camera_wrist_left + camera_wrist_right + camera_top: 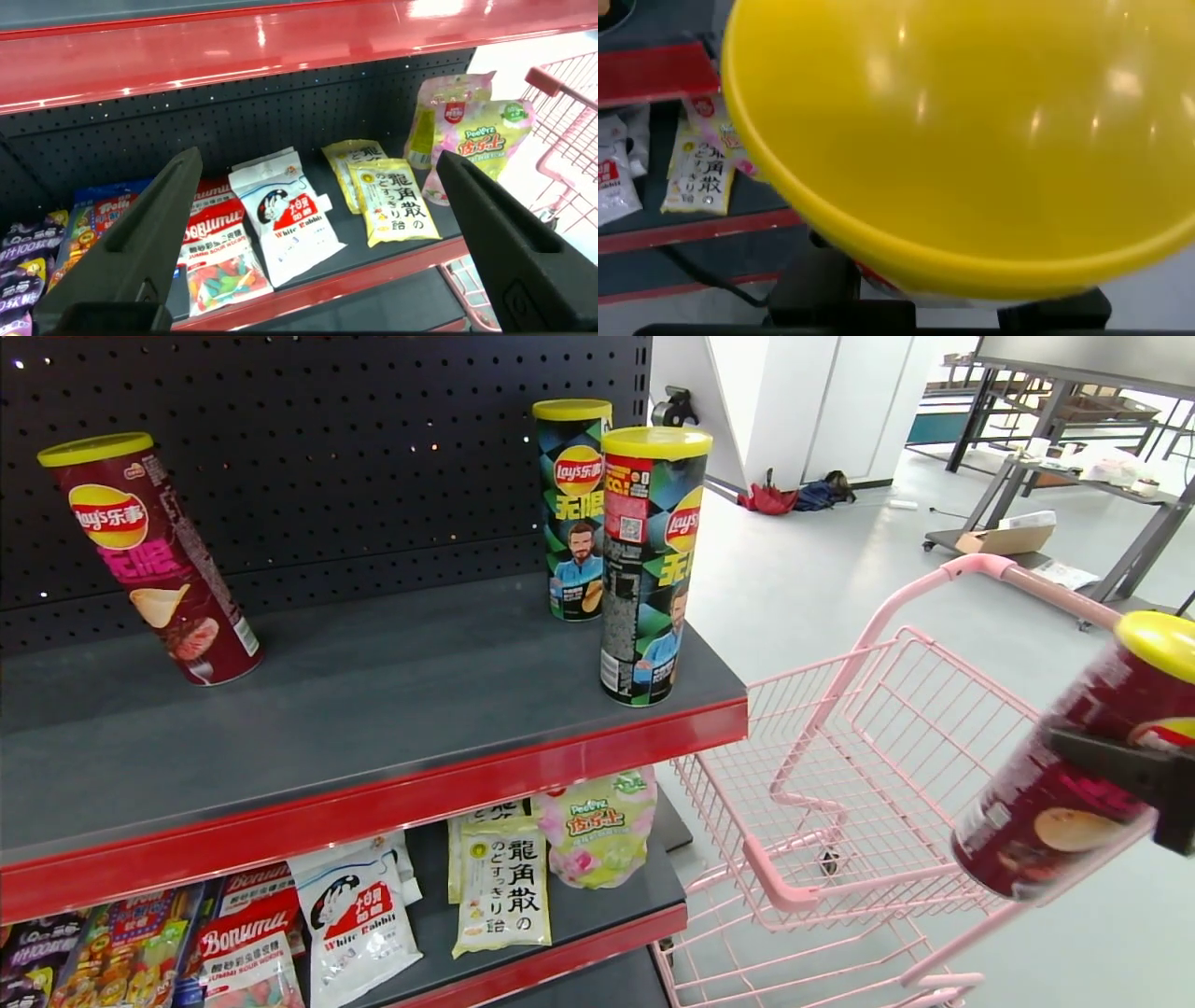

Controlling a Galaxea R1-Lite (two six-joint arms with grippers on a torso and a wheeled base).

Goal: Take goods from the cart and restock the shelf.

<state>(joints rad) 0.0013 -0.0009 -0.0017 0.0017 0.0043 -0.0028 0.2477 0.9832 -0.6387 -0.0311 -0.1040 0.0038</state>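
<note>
Chip can (1055, 793) clamped in right jaws by cart (980, 566), left jaws apart, green cans (653, 569) on shelf (420, 700)

The left gripper (318, 157), jaws spread wide, faces a lower shelf (374, 273) of snack packets, a white bag (285, 219) lying between a red bag (215, 254) and two yellow packets (391, 201).

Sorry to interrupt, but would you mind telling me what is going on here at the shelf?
The right gripper is shut on a dark red chip can, held tilted by the pink cart. On the top shelf stand another red can at the left and two green cans near the right end. The left gripper hangs open in front of the snack bags on the level below.
</note>
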